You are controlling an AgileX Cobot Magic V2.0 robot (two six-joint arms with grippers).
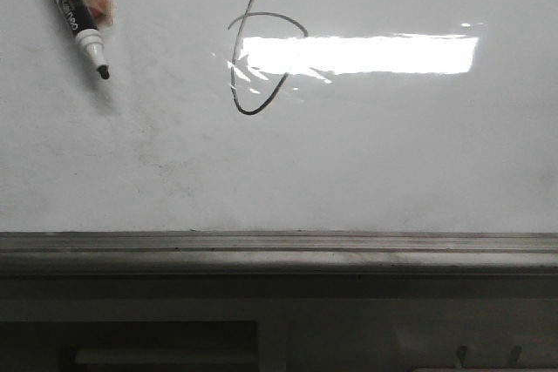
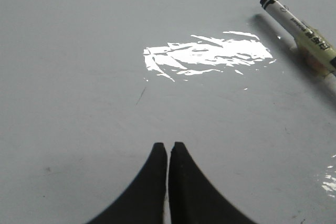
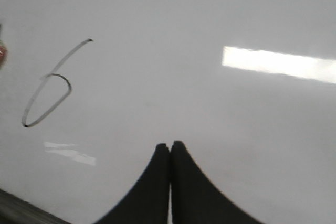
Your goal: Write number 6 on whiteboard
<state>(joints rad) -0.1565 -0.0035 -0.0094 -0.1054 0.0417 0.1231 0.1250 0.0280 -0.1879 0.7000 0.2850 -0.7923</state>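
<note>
The whiteboard (image 1: 392, 154) fills the front view. The number 6 (image 1: 248, 114) is drawn on it as a thin dark line, a long curved stroke ending in an oval loop, partly crossed by glare. It also shows in the right wrist view (image 3: 52, 72). A white marker (image 1: 77, 6) with a bare black tip lies against the board at the upper left, away from the 6; it also shows in the left wrist view (image 2: 302, 27). My left gripper (image 2: 168, 144) is shut and empty over bare board. My right gripper (image 3: 170, 143) is shut and empty, to the side of the 6.
A bright rectangular light reflection (image 1: 366, 54) lies across the board beside the 6. A grey metal tray rail (image 1: 279, 250) runs along the board's near edge. A small reddish piece (image 1: 98, 2) sits behind the marker's body.
</note>
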